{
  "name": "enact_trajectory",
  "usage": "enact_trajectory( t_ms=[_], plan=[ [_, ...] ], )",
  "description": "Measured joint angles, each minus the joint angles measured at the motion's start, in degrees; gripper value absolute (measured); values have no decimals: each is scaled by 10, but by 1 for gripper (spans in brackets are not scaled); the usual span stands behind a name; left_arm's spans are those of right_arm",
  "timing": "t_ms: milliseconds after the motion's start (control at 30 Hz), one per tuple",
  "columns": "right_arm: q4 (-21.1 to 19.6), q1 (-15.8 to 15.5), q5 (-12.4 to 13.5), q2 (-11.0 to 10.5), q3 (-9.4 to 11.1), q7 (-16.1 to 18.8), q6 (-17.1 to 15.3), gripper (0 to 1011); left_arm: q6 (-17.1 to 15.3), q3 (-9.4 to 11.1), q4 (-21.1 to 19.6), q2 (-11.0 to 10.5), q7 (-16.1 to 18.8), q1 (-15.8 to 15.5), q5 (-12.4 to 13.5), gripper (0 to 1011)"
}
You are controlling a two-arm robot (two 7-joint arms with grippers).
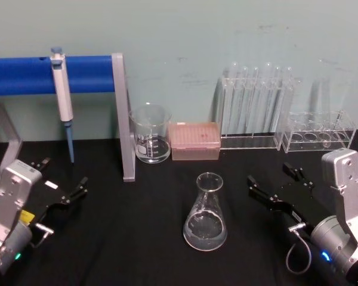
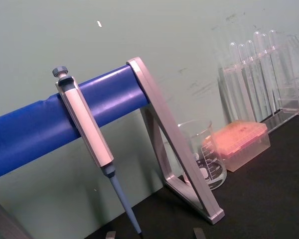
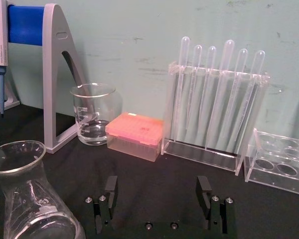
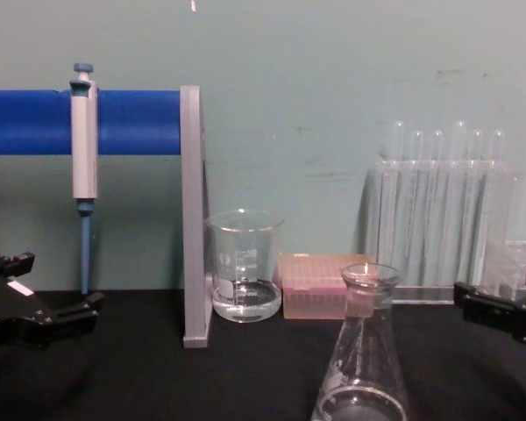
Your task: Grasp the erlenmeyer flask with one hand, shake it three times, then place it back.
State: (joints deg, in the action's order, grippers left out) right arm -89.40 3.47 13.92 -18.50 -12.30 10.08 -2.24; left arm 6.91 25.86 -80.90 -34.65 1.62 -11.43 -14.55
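Erlenmeyer flask [image 1: 205, 213], lower centre, upright, ungrasped: clear glass, likely fragile and slippery (best taken at the narrow neck); right gripper [image 1: 278, 185] beside it, jaws spread.

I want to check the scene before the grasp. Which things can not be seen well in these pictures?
- Erlenmeyer flask: chest view's bottom edge cuts off its base.
- Beaker: printed scale too small to read in head view.
- Pipette: left wrist view's bottom edge cuts its tip.
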Motion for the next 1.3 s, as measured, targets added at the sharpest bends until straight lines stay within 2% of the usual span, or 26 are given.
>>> enact_trajectory(
  t_ms=[1300],
  plan=[
    [0,0,0,0,0,0,0,1000,0,0,0,0,0,0,0,1001]
  ],
)
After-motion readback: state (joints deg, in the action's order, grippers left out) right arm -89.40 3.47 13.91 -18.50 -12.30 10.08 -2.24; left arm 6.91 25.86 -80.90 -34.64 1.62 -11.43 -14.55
